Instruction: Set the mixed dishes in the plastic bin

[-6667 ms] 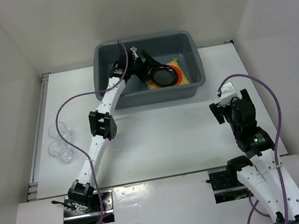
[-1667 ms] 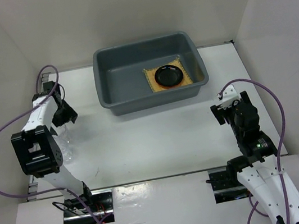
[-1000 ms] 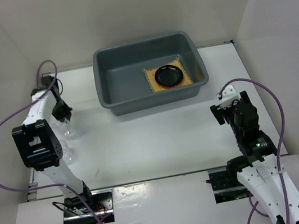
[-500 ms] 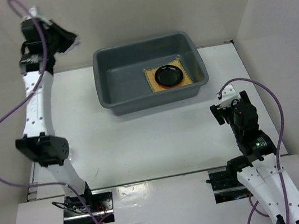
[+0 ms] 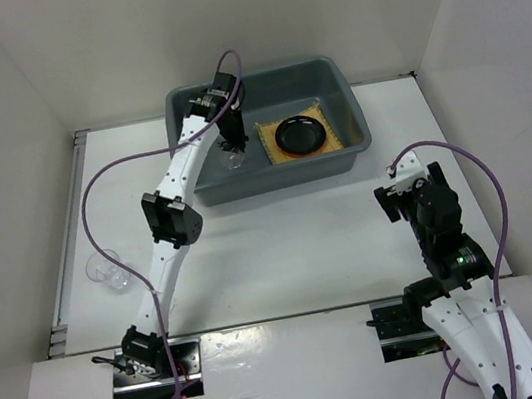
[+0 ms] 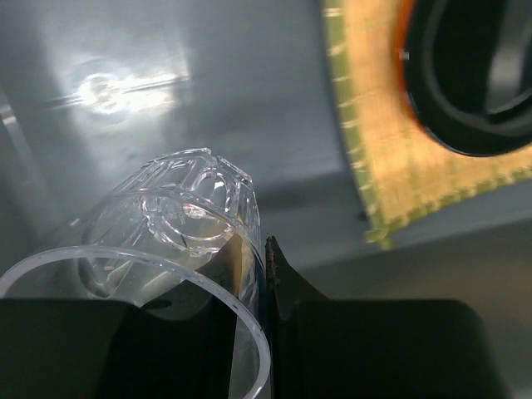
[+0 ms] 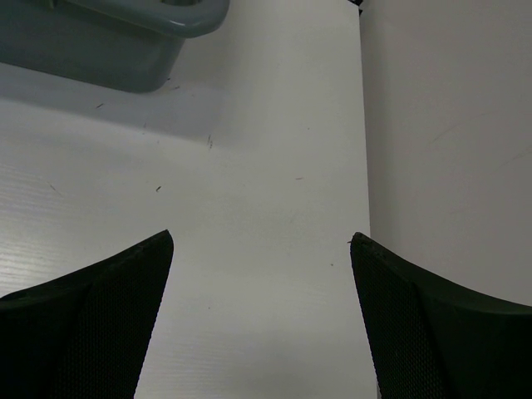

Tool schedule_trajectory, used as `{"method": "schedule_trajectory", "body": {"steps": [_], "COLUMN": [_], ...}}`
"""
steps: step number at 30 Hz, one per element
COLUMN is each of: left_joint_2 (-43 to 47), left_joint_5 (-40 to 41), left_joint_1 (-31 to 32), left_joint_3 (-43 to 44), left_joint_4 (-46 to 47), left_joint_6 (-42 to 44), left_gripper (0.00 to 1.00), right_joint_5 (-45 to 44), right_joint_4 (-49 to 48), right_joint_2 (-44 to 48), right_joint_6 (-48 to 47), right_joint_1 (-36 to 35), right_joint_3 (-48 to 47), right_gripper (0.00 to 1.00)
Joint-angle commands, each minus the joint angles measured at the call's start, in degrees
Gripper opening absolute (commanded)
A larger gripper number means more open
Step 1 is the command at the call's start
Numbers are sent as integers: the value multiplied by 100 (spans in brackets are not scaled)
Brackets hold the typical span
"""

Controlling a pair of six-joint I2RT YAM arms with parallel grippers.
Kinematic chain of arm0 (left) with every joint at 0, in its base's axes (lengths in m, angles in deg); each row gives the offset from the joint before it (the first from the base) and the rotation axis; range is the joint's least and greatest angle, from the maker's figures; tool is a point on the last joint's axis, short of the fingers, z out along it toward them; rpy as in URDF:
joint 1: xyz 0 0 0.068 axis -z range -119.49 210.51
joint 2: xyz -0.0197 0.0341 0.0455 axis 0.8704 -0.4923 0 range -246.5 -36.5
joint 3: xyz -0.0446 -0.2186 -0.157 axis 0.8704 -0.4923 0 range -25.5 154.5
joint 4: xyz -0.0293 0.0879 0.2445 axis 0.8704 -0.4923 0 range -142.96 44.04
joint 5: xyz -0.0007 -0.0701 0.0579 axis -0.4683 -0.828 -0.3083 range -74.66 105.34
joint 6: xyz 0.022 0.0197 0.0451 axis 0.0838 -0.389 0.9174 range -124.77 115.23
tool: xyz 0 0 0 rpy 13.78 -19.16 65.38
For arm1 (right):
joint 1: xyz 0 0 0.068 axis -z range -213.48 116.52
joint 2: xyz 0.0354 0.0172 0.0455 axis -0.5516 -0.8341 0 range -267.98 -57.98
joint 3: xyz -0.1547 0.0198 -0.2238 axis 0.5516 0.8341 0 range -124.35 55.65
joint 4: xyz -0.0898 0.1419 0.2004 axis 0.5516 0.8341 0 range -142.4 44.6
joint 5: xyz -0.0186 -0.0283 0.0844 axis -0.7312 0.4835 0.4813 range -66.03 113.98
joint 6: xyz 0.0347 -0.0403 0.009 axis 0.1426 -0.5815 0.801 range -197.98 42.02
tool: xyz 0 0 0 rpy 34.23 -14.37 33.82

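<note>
My left gripper (image 5: 234, 148) hangs inside the grey plastic bin (image 5: 266, 72), over its left half. It is shut on the rim wall of a clear glass (image 5: 233, 161), one finger inside and one outside. In the left wrist view the glass (image 6: 170, 218) tilts above the bin floor (image 6: 208, 100), with that gripper (image 6: 254, 251) pinching its wall. To the right lies the tan mat (image 5: 322, 140) (image 6: 374, 158), bearing the orange plate (image 5: 317, 123) (image 6: 407, 46) and the black plate (image 5: 298, 135) (image 6: 474, 75). My right gripper (image 5: 396, 179) (image 7: 260, 241) stands open over bare table.
Another clear glass (image 5: 107, 269) stands on the table at the far left, near the metal edge rail (image 5: 68, 241). A corner of the bin (image 7: 108, 37) shows ahead and left of the right gripper. White walls close in three sides.
The left arm has swung from high at the far left corner across to the bin, carrying the glass down into its left half. The right arm has not moved.
</note>
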State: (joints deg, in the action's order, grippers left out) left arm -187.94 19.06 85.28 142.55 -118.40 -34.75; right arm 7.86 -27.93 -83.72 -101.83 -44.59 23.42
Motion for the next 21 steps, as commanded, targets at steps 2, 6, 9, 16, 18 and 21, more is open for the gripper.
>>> {"method": "schedule_trajectory", "body": {"steps": [2, 6, 9, 16, 18, 21], "left_joint_2": [290, 237, 185, 132, 280, 648], "left_joint_5": [489, 541, 472, 471, 471, 471], "left_joint_1": [-122, -122, -122, 1, 1, 1], "left_joint_3": [-182, -764, -976, -756, -756, -983], "left_joint_4": [-165, -165, -165, -165, -165, -165], "left_joint_6": [53, -8, -61, -61, -61, -61], "left_gripper": [0, 1, 3, 23, 43, 93], "right_joint_5": [-163, -163, -163, -163, -163, -163], "right_joint_4": [-329, -329, -329, -329, -329, -329], "right_joint_2": [95, 95, 95, 95, 95, 42], "right_joint_6": [30, 30, 30, 30, 30, 30], "right_joint_1": [-58, -58, -58, -58, -58, -58], "right_joint_3": [41, 41, 41, 41, 41, 41], "right_gripper": [91, 91, 91, 91, 91, 91]}}
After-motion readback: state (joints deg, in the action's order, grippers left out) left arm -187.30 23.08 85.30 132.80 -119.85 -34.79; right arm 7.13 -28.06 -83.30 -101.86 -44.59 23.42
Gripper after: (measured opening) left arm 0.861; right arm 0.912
